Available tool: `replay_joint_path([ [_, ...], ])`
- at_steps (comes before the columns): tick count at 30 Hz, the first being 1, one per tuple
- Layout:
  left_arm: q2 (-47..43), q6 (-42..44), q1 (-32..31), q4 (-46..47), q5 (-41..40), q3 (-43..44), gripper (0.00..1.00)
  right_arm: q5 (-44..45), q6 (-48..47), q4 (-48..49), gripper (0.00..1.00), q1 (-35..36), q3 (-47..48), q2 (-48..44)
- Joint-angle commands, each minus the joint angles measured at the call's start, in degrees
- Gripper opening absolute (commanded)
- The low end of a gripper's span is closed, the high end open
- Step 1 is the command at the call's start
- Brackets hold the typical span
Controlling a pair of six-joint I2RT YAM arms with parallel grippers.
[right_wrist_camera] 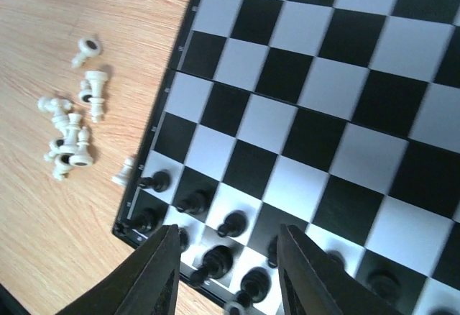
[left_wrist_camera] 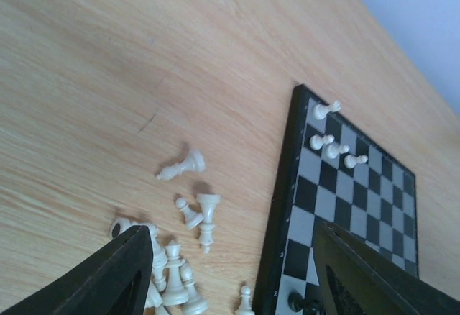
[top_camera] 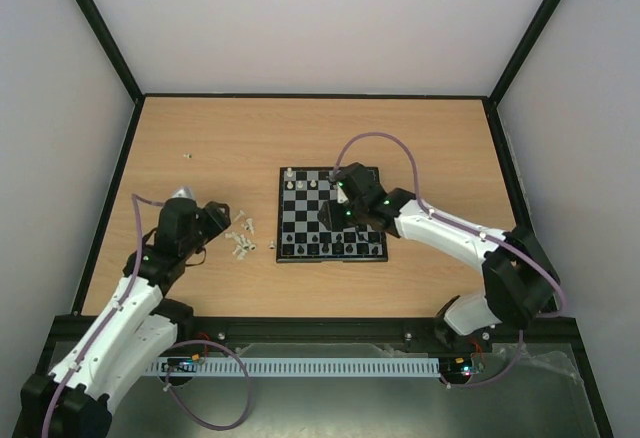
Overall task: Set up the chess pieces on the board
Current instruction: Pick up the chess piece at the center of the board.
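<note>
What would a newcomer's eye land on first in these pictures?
The small chessboard sits mid-table, with black pieces lining its near edge and the right gripper open above them. Left of it, a loose heap of white pieces lies on the table by the open left gripper.

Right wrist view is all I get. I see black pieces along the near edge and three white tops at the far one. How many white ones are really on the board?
Observer: Four white pieces stand on the board. The fourth is in the corner row, beyond your frame.
Operator: What's the other arm doing?
Observer: The left gripper hangs above the loose white pieces left of the board, open and holding nothing.
Operator: Any pieces lying farther away?
Observer: Yes, a stray white piece lies alone near the far left of the table.
</note>
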Motion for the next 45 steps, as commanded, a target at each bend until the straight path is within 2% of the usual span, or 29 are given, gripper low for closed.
replay_joint_path([
  [1, -3.11, 3.05, 1.04, -2.89, -1.18, 3.15, 0.65, -0.23, -0.84, -2.26, 0.38, 2.59, 4.52, 3.11],
  [3, -4.82, 3.98, 1.22, -3.79, -1.53, 3.84, 0.66, -0.28, -0.89, -2.46, 0.39, 3.73, 6.12, 4.62],
  [8, -7.80, 4.93, 1.71, -4.91, -2.38, 4.35, 0.77, -0.37, -1.72, -3.46, 0.47, 7.45, 11.04, 8.28],
  [14, -8.00, 4.14, 1.96, -5.23, -1.74, 4.90, 0.99, -0.52, -3.79, -6.19, 0.47, 10.94, 17.91, 15.10],
  [25, -8.76, 4.17, 2.03, -6.10, -1.27, 6.91, 0.99, 0.89, -7.20, -11.93, 0.34, 16.46, 31.38, 28.43],
  [38, -12.36, 3.65, 2.12, -8.18, -0.81, 7.05, 0.99, 4.61, -6.95, -17.38, 0.32, 17.18, 47.08, 42.40],
  [41, -12.54, 3.94, 2.14, -8.50, -0.70, 7.33, 0.99, 6.41, -6.74, -17.94, 0.26, 17.22, 49.79, 44.65],
  [45, -12.46, 4.37, 2.06, -8.68, -0.71, 7.42, 1.00, 6.76, -6.72, -18.30, 0.23, 17.26, 52.51, 46.98],
])
